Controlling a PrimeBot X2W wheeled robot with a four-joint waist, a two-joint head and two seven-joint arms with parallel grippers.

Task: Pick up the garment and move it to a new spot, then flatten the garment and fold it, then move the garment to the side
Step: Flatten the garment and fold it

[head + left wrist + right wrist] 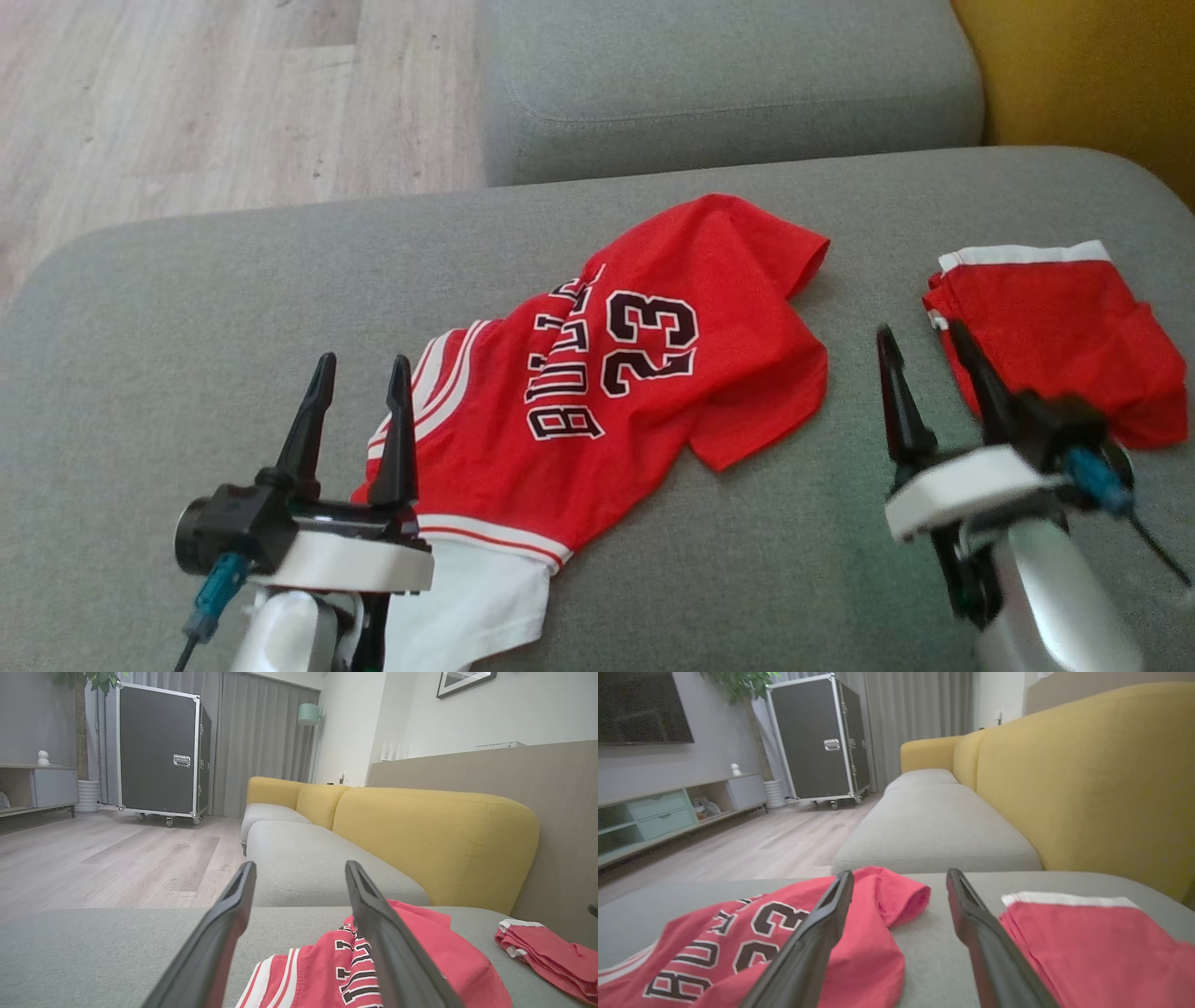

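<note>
The biggest thing before us is the grey sofa seat (pixel 187 308), which spans the head view from side to side. Beyond it lies a second grey cushion (pixel 728 84), with the yellow backrest (pixel 1074 75) off to the right and pale wooden floor (pixel 187 93) to the left. Farther back in the room, the left wrist view shows us a black wheeled flight case (pixel 159 751) standing on that floor before grey curtains (pixel 261 742). On the middle of the near seat we see the red jersey (pixel 653 373), spread out but rumpled. Its black-and-white lettering and the number 23 face up and run sideways to us, one sleeve points toward the far cushion, and a white-striped hem with a white panel lies nearest the robot. To its right, with bare grey fabric between them, lies a smaller folded red garment (pixel 1055 327) with a white band along its far edge. The left gripper (pixel 364 364) stands at the jersey's left striped edge, jaws spread wide with nothing between them; whether its right finger touches the cloth we cannot tell. The right gripper (pixel 920 331) stands over the gap between the two garments, just beside the folded one, its jaws likewise spread and empty.
</note>
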